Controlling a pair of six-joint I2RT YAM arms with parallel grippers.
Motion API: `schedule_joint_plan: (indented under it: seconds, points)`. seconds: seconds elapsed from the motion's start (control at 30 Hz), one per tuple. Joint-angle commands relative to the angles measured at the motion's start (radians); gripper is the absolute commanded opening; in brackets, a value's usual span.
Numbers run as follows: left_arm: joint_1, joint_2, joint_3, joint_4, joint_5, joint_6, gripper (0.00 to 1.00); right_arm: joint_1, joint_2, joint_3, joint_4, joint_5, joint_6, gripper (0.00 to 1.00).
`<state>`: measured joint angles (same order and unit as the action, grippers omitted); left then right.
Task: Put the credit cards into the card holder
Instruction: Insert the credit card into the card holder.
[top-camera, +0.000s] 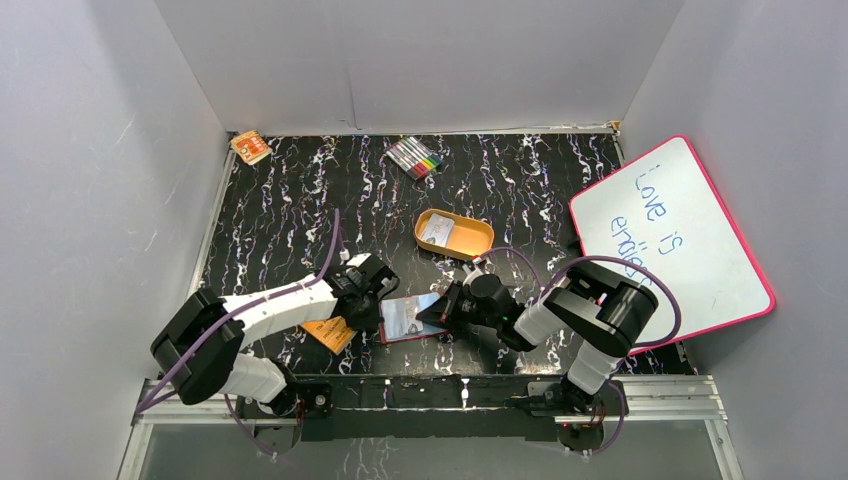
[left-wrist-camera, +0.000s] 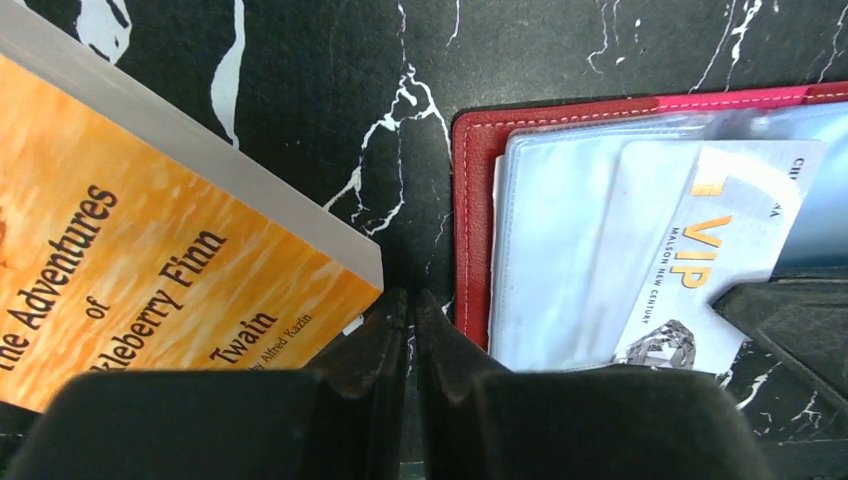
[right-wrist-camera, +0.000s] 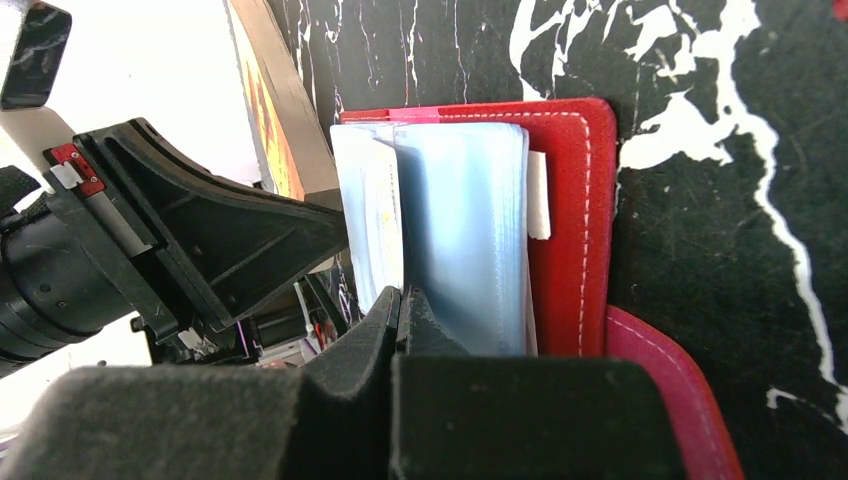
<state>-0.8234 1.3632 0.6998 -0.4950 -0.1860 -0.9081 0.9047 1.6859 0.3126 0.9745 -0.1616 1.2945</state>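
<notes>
At near-centre worktop (top-camera: 290, 210): card holder (top-camera: 408, 320) open, credit card (left-wrist-camera: 700, 240) half in pocket. Right claw (right-wrist-camera: 400, 298) at its 3 o'clock pinches card edge; left claw (left-wrist-camera: 412, 300) at 9, pressed together, empty.

A black tabletop veined with white (top-camera: 290, 215) carries a flat orange paperback booklet (top-camera: 331, 334) near the front left, its cover reading "Adventures" and "Finn". An orange-tan oval tin (top-camera: 484, 241) sits mid-table, coloured marker pens (top-camera: 415, 157) farther back, a small orange packet (top-camera: 250, 147) in the far-left corner. A pink-framed whiteboard with blue handwriting (top-camera: 670, 240) leans at the right
</notes>
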Motion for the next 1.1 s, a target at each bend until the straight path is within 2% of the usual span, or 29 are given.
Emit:
schedule_joint_plan:
  seconds: [0.0,0.07,0.37,0.47,0.53,0.6,0.67,0.83,1.07]
  points:
    - [0.005,0.026,-0.017,0.023,0.031,0.015,0.03,0.006,0.01,0.018,-0.032,-0.01,-0.037,0.0]
    - [0.006,0.036,-0.021,0.042,0.052,0.016,0.0,0.009,0.014,0.029,-0.041,-0.016,-0.04,0.0]
    - [0.006,0.04,-0.042,0.106,0.11,0.012,0.0,0.036,0.053,0.084,-0.053,-0.033,-0.049,0.0]
    - [0.006,0.035,-0.048,0.108,0.105,0.012,0.0,0.042,0.033,0.111,-0.125,-0.043,-0.084,0.0]
    - [0.005,0.031,-0.048,0.107,0.101,0.012,0.0,0.04,0.006,0.114,-0.159,-0.045,-0.102,0.11]
    - [0.005,0.03,-0.048,0.106,0.103,0.013,0.0,0.042,-0.021,0.132,-0.212,-0.043,-0.132,0.28]
    - [0.006,0.027,-0.049,0.106,0.103,0.012,0.0,0.041,-0.028,0.15,-0.245,-0.043,-0.147,0.35]
    - [0.006,0.017,-0.053,0.105,0.105,0.012,0.0,0.041,-0.055,0.186,-0.328,-0.032,-0.186,0.43]
    - [0.006,0.011,-0.05,0.119,0.122,0.02,0.0,0.051,-0.033,0.259,-0.415,-0.061,-0.241,0.44]
